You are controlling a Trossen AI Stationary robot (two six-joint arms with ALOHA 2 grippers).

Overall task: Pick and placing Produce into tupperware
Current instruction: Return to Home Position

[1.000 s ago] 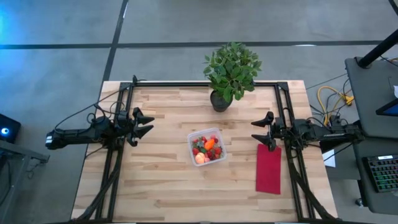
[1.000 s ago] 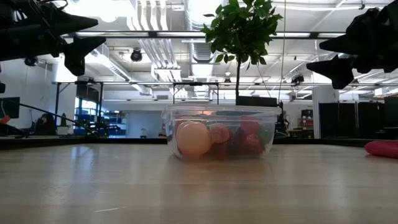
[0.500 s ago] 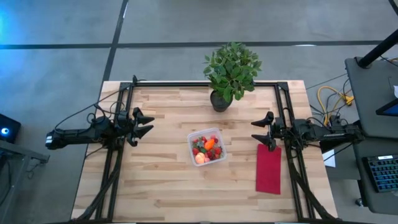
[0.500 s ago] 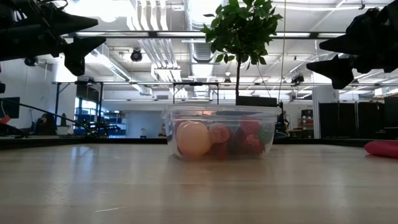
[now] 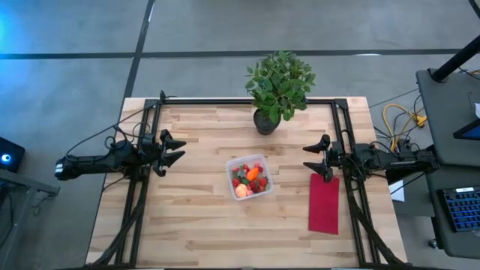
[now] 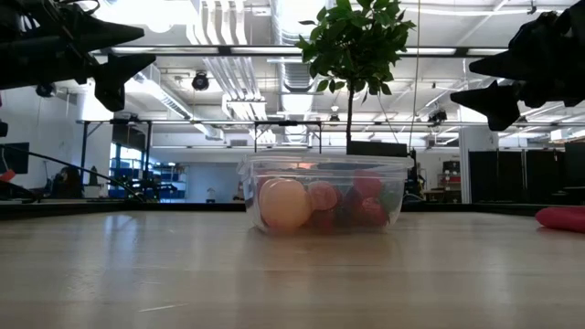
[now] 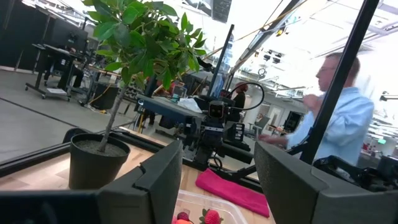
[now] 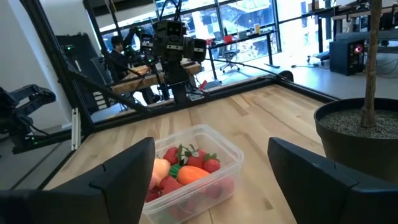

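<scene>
Tupperware [image 6: 324, 164] central; left claw [image 5: 177, 149] spread, level, pointing inward from left; right claw [image 5: 313, 157] mirrored, also spread.

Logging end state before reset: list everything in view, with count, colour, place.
tupperware: 1, clear, table centre
strawberries: several, red, inside tupperware
carrot: 1, orange, inside tupperware, on top
peach: 1, peach-orange, inside tupperware
potted plant: 1, green in dark pot, table's back edge
cloth: 1, red, flat on table by right gripper
table: 1, light wood
people: several, one in light blue shirt, others in dark clothes, beyond table
left gripper: open, raised, left side
right gripper: open, raised, right side
</scene>
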